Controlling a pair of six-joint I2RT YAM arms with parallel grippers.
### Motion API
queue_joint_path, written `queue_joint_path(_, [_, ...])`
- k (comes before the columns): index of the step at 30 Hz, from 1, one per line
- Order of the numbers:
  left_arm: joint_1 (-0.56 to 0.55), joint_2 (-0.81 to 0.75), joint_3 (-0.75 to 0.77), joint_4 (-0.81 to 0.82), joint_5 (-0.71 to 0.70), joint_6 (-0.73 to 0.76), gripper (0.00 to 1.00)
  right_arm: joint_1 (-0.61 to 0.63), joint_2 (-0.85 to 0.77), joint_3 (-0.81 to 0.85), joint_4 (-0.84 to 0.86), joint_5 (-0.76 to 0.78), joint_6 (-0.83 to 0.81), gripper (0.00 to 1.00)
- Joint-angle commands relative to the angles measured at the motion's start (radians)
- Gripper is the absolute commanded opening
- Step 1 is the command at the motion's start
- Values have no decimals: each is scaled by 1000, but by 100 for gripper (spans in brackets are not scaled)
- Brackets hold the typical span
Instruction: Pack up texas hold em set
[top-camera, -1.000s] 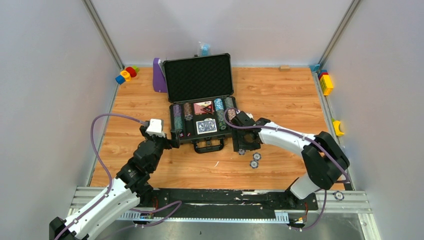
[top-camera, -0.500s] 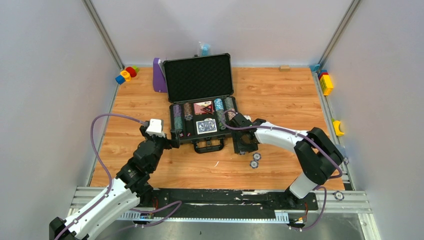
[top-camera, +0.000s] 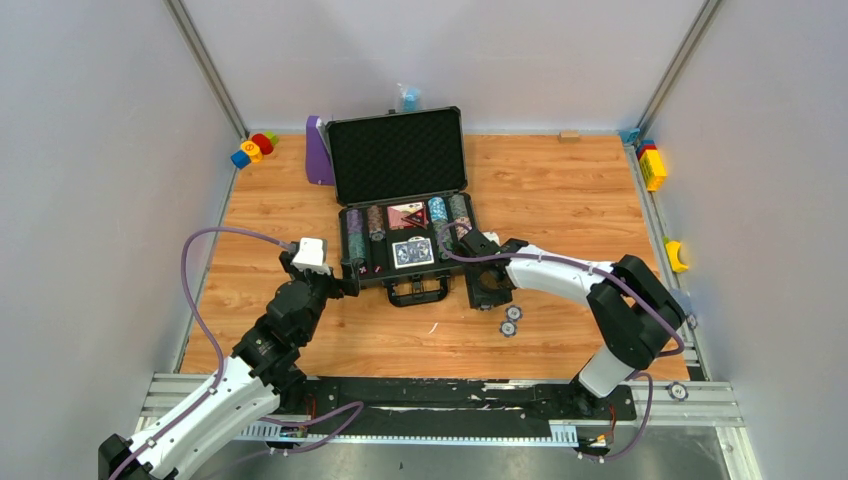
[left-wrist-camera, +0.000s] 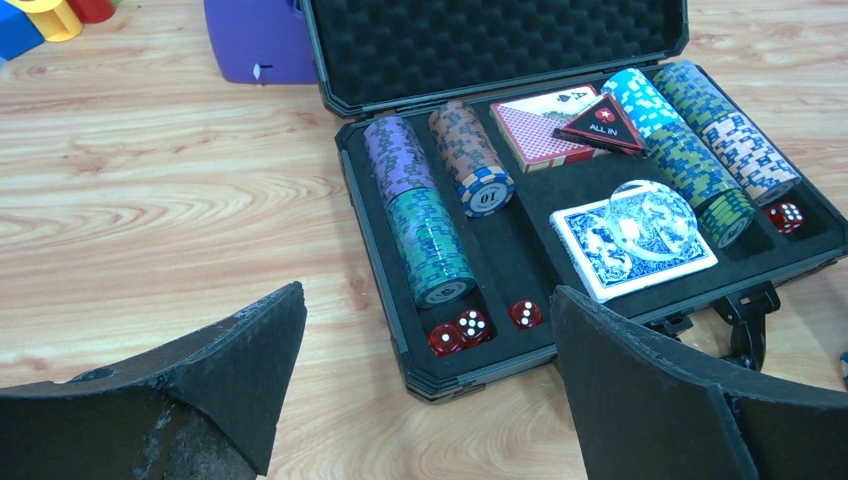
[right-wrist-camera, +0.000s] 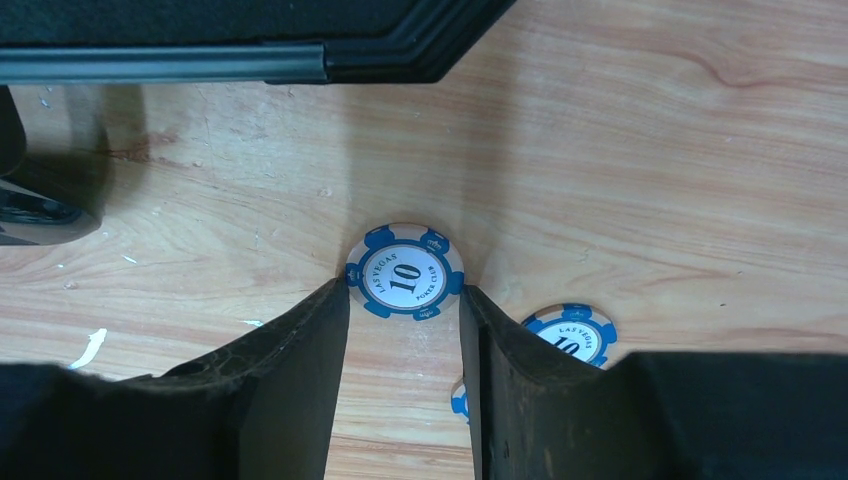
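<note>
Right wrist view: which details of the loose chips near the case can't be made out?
- Second chip: lower half hidden behind the right gripper's finger.
- Third chip: only a sliver shows beside that finger.
- Front chip: fingers flank it; actual contact unclear.
- Case: cut off by the top edge.
- Top view: loose chips too small to read.

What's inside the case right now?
In the open case: chip rows, a red deck with an ALL IN button on it, a blue deck under a clear disc, red dice. What lies beneath them is covered.
</note>
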Motion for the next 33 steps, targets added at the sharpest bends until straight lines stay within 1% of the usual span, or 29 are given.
queue_joint_path(1, [-2, 1, 5, 25, 0, -10, 100, 8, -24, 6, -35, 28, 16, 44])
queue_joint_path(6, [-2, 0, 4, 25, 2, -10, 100, 7, -42, 7, -40, 33, 18, 43])
queue_joint_path(10, [-2, 1, 4, 27, 2, -11, 100, 6, -69, 13, -80, 74, 33, 43])
queue_joint_path(17, [-2, 13, 3, 36, 6, -10, 100, 6, -108, -38, -113, 101, 87, 44])
queue_joint_path(21, [-2, 14, 7, 31, 9, -10, 100, 5, -125, -36, -80, 69, 71, 59])
queue_joint_path(22, [-2, 13, 7, 30, 9, -10, 100, 4, -130, -33, -66, 56, 65, 61])
queue_joint_path(27, [-2, -2, 6, 19, 5, -12, 100, -2, -142, -19, 11, -14, 37, 68])
queue_joint_path(33, [-2, -6, 3, 20, 4, -13, 100, -5, -135, -27, 60, -22, 39, 74])
